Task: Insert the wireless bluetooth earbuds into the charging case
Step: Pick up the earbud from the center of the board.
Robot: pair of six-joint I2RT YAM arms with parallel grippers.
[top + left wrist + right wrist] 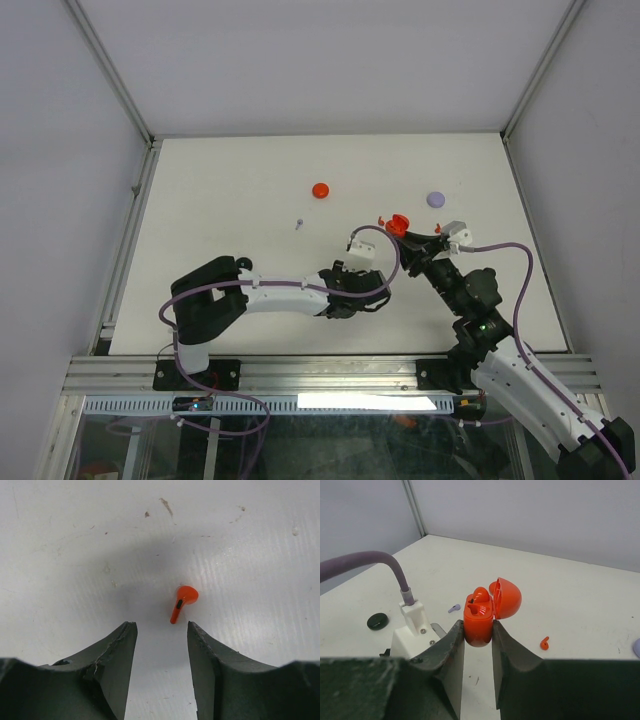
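My right gripper (478,630) is shut on an open red charging case (479,622), its lid (508,598) tipped back to the right; a red earbud (481,595) sits in one socket. In the top view this gripper (404,229) holds the case (398,224) near the table's middle right. A loose red earbud (182,601) lies on the table just beyond my open, empty left gripper (161,630); it doesn't show in the top view (381,218) or in the right wrist view (544,643). A lavender earbud (299,224) lies further left.
A red disc (320,190) and a lavender disc (435,199) lie further back. A black disc (243,263) lies by the left arm. The left wrist's white camera mount (415,630) stands close beside the right gripper's left finger.
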